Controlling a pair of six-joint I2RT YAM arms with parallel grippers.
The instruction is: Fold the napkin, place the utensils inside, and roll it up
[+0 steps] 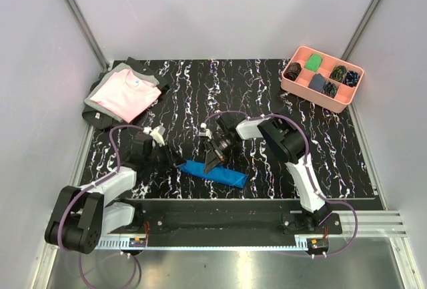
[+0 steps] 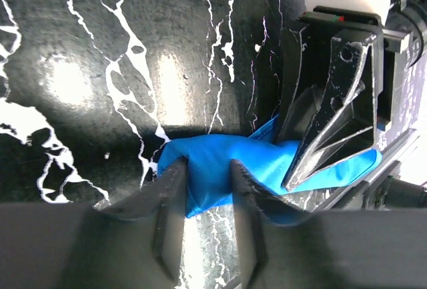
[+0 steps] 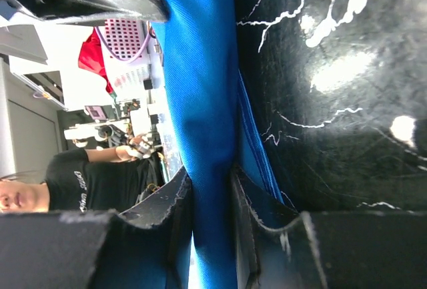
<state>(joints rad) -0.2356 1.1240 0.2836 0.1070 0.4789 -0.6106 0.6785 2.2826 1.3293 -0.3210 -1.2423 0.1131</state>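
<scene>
The royal-blue napkin (image 1: 215,173) lies bunched into a long narrow roll on the black marbled table (image 1: 267,95), near the front middle. My left gripper (image 1: 175,161) is shut on its left end; the left wrist view shows blue cloth (image 2: 207,175) pinched between the fingers. My right gripper (image 1: 212,161) is shut on the roll's middle; the right wrist view shows the cloth (image 3: 212,135) clamped between both pads. The right gripper's fingers (image 2: 333,109) also show in the left wrist view, pressing on the napkin. The utensils are not visible.
A folded pink shirt (image 1: 125,94) lies on grey and dark folded cloths at the back left. A salmon compartment tray (image 1: 321,77) with small dark and green cloth bundles stands at the back right. Grey walls close in both sides.
</scene>
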